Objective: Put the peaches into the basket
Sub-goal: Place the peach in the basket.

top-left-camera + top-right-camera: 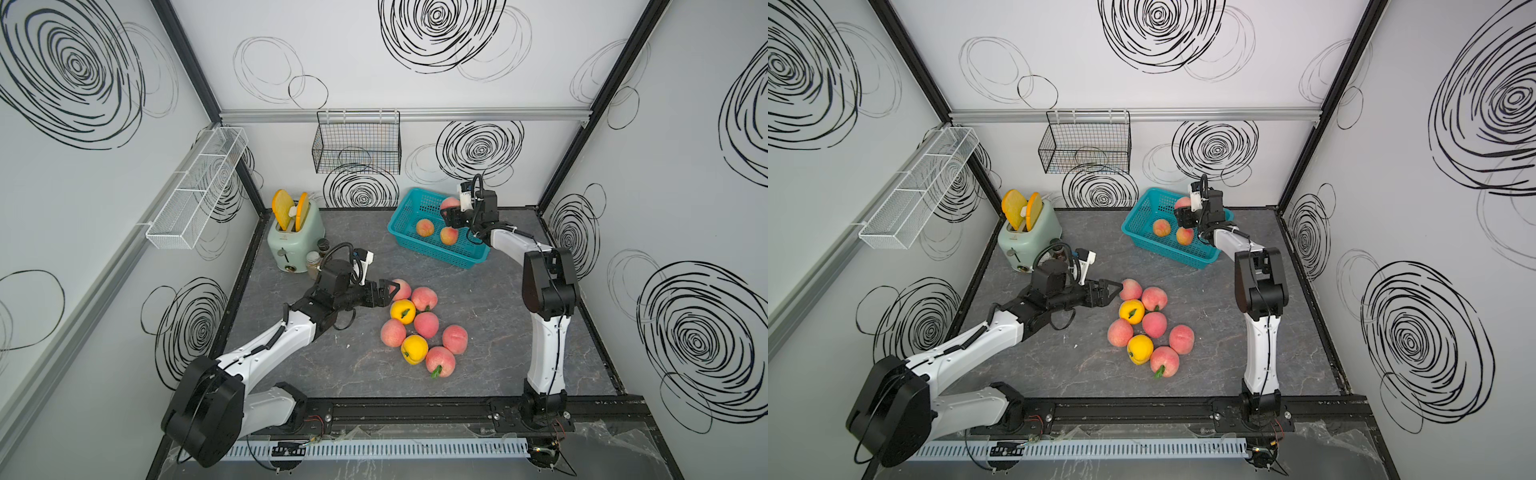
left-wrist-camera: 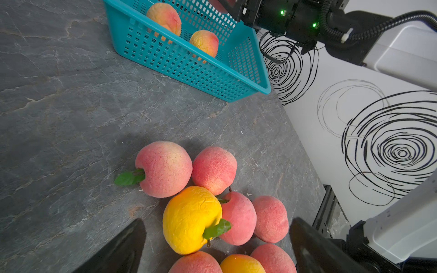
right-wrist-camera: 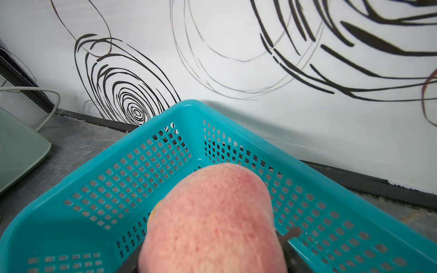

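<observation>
Two peaches (image 1: 424, 227) in basket (image 1: 432, 248), third peach (image 1: 449, 203) over it.
Right gripper (image 1: 451, 212) clamps it, should release; left gripper (image 1: 392, 291) wide apart.

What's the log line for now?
left gripper: open | right gripper: shut on pink round toy peach over turquoise perforated plastic basket | lying inside: two peaches

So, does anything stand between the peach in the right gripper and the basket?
Nothing visible does. The right gripper holds its peach over the far end of the basket; the two peaches already in it lie nearer the front, apart from it.
</observation>
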You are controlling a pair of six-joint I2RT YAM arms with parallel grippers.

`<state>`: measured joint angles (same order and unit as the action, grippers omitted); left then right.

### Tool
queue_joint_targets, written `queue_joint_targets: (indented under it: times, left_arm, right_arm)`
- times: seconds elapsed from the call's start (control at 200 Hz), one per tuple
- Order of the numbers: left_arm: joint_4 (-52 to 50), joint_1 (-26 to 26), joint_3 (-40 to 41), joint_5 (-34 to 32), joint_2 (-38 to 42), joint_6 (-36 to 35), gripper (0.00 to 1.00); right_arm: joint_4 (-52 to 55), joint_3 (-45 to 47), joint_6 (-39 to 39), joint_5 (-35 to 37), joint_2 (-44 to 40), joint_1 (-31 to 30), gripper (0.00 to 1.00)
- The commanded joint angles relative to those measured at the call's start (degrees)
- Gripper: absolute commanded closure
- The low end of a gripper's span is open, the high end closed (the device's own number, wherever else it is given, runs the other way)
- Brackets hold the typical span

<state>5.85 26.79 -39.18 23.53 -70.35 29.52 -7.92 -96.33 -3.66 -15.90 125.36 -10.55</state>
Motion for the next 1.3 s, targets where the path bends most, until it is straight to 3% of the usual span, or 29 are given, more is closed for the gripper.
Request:
queue_joint_targets:
  times: [0.0, 0.49, 0.85, 1.296]
  left_arm:
    - [1.8, 0.4, -1.8, -0.8, -0.4, -1.0, 0.01]
    - [0.4, 2.2, -2.1, -4.4, -0.1, -2.9, 0.01]
    - [0.9, 2.7, -2.0, -4.3, -1.0, -3.0, 0.02]
    - [1.3, 2.7, -1.9, -4.1, -0.9, -2.9, 0.02]
  right_arm:
    - [0.9, -3.7, -0.7, -1.6, 2.4, 0.4, 0.30]
    - [6.0, -12.8, -0.8, -1.9, 11.1, 0.7, 0.29]
    - [15.0, -23.0, -0.1, -0.1, 17.3, 0.6, 0.28]
    - [20.3, -28.5, -0.1, 0.9, 20.7, 0.3, 0.27]
